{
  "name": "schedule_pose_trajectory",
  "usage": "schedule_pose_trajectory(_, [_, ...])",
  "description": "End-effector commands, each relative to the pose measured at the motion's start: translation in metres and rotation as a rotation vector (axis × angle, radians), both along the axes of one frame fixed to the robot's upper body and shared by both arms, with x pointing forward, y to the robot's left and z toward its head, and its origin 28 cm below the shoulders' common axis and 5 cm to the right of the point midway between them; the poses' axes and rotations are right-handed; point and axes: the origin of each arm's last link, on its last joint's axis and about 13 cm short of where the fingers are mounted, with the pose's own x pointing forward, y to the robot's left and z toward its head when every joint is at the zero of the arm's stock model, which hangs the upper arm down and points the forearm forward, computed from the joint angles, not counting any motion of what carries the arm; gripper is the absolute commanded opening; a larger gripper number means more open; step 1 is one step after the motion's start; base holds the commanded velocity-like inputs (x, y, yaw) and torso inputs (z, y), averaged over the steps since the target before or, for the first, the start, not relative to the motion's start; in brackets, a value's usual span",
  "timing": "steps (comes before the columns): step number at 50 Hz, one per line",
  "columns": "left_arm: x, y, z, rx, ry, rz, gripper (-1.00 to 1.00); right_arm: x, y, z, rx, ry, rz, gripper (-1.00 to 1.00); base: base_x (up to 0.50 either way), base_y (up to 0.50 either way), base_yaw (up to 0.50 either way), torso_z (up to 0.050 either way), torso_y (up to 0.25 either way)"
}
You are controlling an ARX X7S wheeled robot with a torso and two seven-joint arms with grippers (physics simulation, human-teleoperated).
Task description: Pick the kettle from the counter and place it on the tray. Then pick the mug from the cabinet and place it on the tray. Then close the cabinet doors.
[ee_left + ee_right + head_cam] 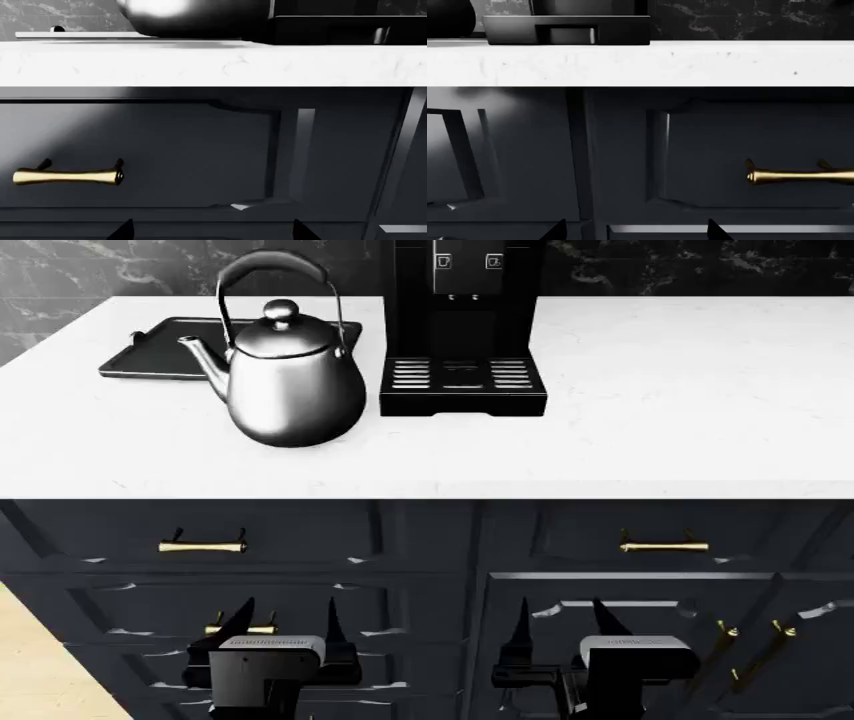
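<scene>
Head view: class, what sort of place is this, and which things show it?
Most likely a kitchen. A white counter runs over dark drawers with brass handles, and on it stand a steel kettle, a black coffee machine and a black tray. Dark marble-look wall behind.

A shiny dark-steel kettle (294, 380) with a black handle stands on the white, faintly grey-veined table (641, 430), beside a black coffee machine (462, 325) and a black tray (160, 355). Dark navy drawers (267, 540) carry brass handles (203, 545); the backsplash (694, 265) is black marble veined white.
</scene>
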Motion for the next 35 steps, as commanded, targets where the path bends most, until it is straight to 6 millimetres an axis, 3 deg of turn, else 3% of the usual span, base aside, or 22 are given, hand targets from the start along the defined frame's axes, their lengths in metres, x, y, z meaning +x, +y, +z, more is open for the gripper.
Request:
schedule_pose_trajectory(1, [-0.001,0.0,0.002,-0.007,0.002,0.001,1.0,-0.001,0.0,0.002,-0.011,-0.001,-0.004,1.0,0.0,0.0,0.0,0.0,0.0])
schedule_pose_trajectory(9, [-0.001,0.003,0.022,0.001,-0.035,0.021,1.0,-0.01,-0.005,0.029,-0.05,-0.067,-0.031,1.0,0.0,0.0,0.0,0.0,0.0])
schedule_pose_trajectory(16, [0.007,0.009,0.063,0.006,-0.167,0.025,1.0,-0.018,-0.009,0.056,-0.074,-0.132,-0.05,1.0,0.0,0.0,0.0,0.015,0.0])
schedule_pose_trajectory(26, [0.031,0.019,0.161,0.082,-0.419,0.061,1.0,-0.022,-0.01,0.065,-0.069,-0.162,-0.057,1.0,0.0,0.0,0.0,0.05,0.0])
schedule_pose_trajectory(31, [0.041,0.019,0.22,0.207,-0.583,0.059,1.0,-0.023,-0.008,0.066,-0.069,-0.167,-0.043,1.0,0.0,0.0,0.0,0.05,0.0])
schedule_pose_trajectory(35, [0.05,0.018,0.273,0.207,-0.654,0.076,1.0,-0.025,-0.008,0.067,-0.07,-0.173,-0.039,1.0,0.0,0.0,0.0,0.05,0.0])
